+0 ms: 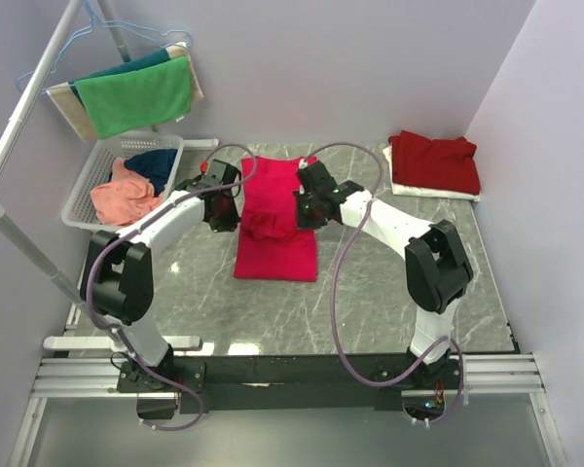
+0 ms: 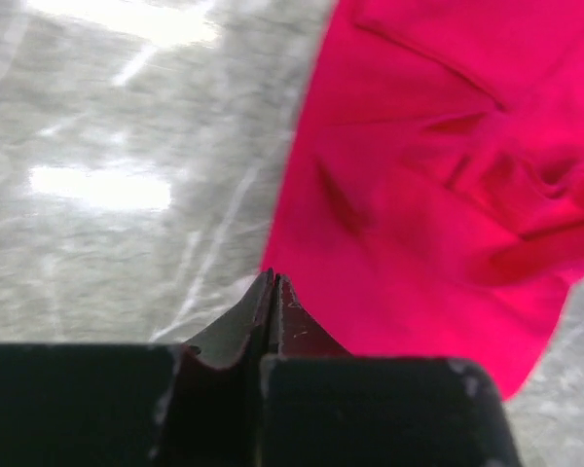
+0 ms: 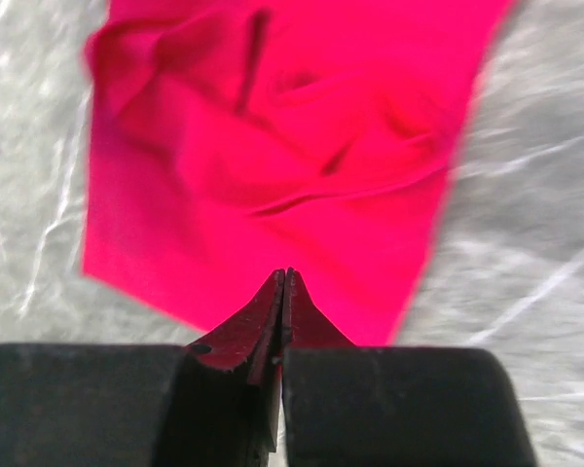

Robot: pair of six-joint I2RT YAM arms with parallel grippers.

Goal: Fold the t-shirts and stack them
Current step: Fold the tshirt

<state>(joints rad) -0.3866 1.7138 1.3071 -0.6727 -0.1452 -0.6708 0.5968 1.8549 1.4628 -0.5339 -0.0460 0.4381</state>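
A bright pinkish-red t-shirt (image 1: 275, 248) lies lengthwise in the middle of the marble table, with a bunched, wrinkled patch at its centre. My left gripper (image 1: 228, 218) hovers at the shirt's left edge and my right gripper (image 1: 308, 216) at its right edge. In the left wrist view the left gripper (image 2: 273, 276) is shut with nothing between its jaws, over the edge of the shirt (image 2: 438, 175). In the right wrist view the right gripper (image 3: 288, 272) is shut and empty above the shirt (image 3: 273, 146). A folded maroon-red t-shirt (image 1: 434, 161) lies at the back right.
A white basket (image 1: 88, 190) at the left holds a salmon-orange shirt (image 1: 123, 197) and a navy one (image 1: 158, 165). A green towel (image 1: 136, 95) with teal and beige ones hangs on a rack at the back left. A white sheet (image 1: 438, 193) lies under the maroon shirt.
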